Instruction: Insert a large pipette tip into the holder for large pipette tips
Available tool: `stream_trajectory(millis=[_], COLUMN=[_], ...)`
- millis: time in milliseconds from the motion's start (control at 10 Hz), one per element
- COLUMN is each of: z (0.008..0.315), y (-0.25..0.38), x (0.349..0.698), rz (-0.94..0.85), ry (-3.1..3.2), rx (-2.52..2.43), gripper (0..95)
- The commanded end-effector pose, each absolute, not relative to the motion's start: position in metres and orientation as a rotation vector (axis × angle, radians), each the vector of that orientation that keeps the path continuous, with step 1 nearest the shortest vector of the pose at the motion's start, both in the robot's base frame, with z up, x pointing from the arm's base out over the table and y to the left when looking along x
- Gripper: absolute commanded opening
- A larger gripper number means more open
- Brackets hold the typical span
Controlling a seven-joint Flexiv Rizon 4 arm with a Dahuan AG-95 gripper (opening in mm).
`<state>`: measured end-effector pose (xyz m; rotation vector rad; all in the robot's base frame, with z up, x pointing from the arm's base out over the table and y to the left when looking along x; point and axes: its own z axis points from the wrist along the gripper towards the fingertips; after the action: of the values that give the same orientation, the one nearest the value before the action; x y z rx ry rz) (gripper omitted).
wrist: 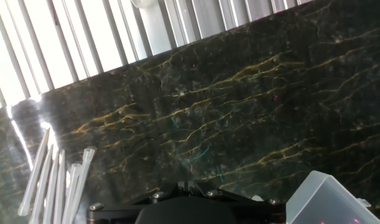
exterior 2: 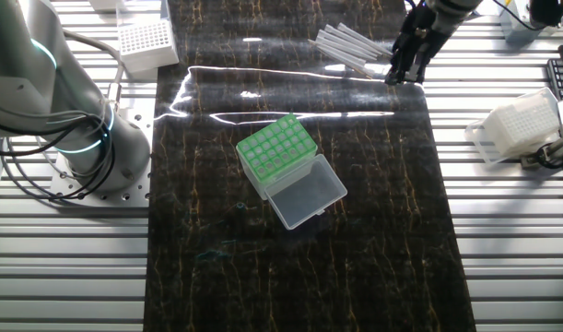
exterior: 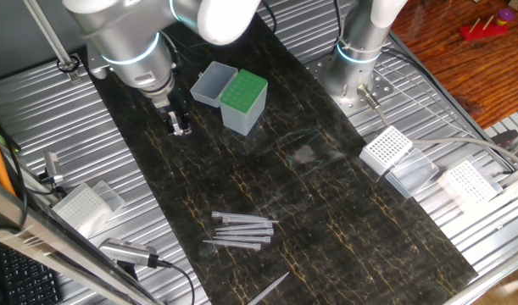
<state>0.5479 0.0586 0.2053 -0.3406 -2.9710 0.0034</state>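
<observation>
Dark marble mat (exterior: 343, 220); large pipette tips (exterior: 242, 230) lie flat, side-by-side; pincer (exterior: 179, 124) empty, gap unclear.

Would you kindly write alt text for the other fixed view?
A green-topped pipette tip holder, clear lid open, sits mid-mat on dark marble-patterned matting. The gripper hangs beside loose large pipette tips at the far edge.
</observation>
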Motion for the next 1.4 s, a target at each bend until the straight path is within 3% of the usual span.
stream_trajectory(millis=[100,1400], z=[0.2045,0.2045], y=[0.0585,0.0585], x=[0.5478,0.5478], rz=[-0.025,-0.022], ry=[-2.994,-3.017], rx=[-0.386,-0.390], gripper=[0.0,0.0])
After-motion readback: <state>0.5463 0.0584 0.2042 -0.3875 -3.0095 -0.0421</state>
